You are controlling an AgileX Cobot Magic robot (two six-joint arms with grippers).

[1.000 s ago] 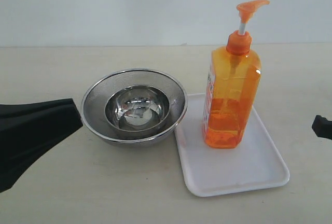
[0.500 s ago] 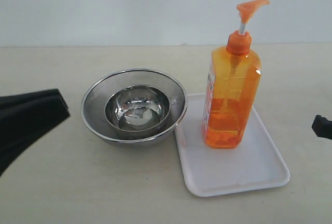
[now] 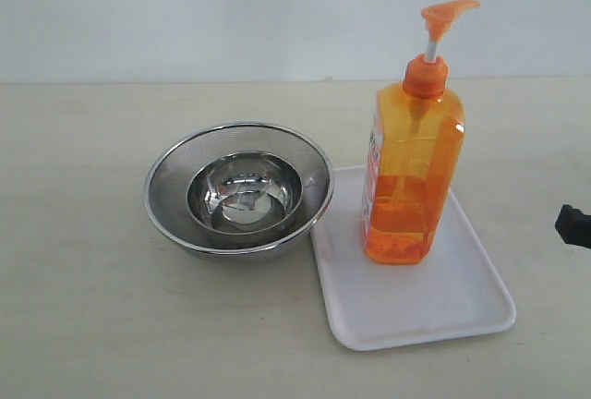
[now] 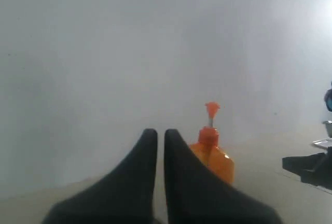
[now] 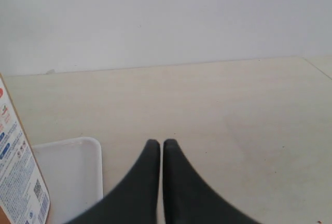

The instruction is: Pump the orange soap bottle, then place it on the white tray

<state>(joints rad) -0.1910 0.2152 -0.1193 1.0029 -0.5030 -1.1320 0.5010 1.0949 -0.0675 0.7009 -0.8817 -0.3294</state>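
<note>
Starting from the grippers, how do they stand? (Student)

Both the left gripper (image 4: 160, 133) and the right gripper (image 5: 160, 143) have black jaws pressed together, pinching nothing, apart from the soap bottle (image 4: 218, 162). (Tutor)

And where is that soap bottle? (Student)

It stands upright on the white tray (image 3: 443, 311), toward its far-left part, pump head raised. A mesh bowl (image 3: 175, 182), with a smaller steel bowl (image 3: 245, 194) nested inside, sits just beside the tray's left edge on the counter (image 3: 92, 325). (Tutor)
</note>
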